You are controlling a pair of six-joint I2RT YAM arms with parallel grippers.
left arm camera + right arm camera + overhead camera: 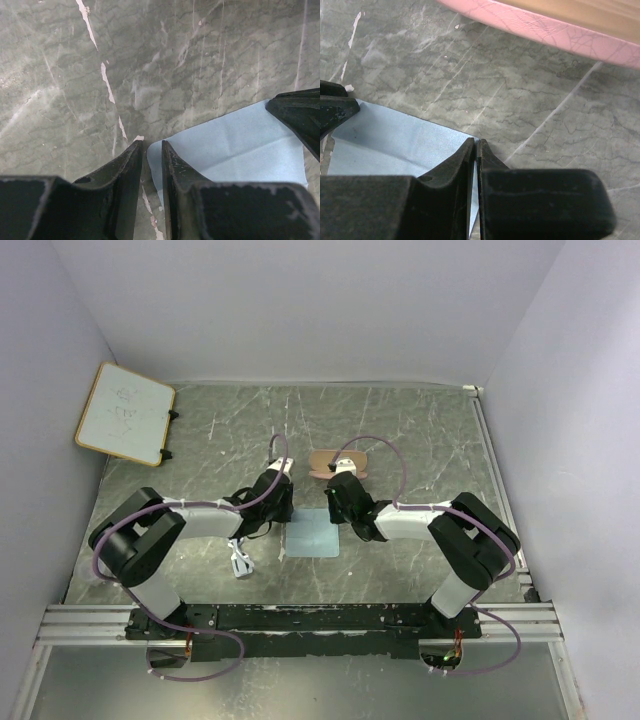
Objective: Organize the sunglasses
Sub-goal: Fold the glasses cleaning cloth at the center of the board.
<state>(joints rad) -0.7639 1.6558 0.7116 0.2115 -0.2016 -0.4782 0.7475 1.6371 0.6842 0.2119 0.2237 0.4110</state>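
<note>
The sunglasses [240, 561] lie on the table [420, 430] at the near left of the light blue cloth [312, 537], beside the left arm and apart from both claws; nothing grips them

The left claw [151, 145] sits low over the cloth's far left corner, its fingers a narrow gap apart with the cloth's corner showing between them, so it is released

The right claw [476, 144] is at the cloth's far right corner, clenched to a thin slit; I cannot tell whether the cloth's edge is caught in it

The tan-pink case [545, 30] lies on the table just beyond the right claw

A whiteboard [125, 412] leans at the far left
</note>
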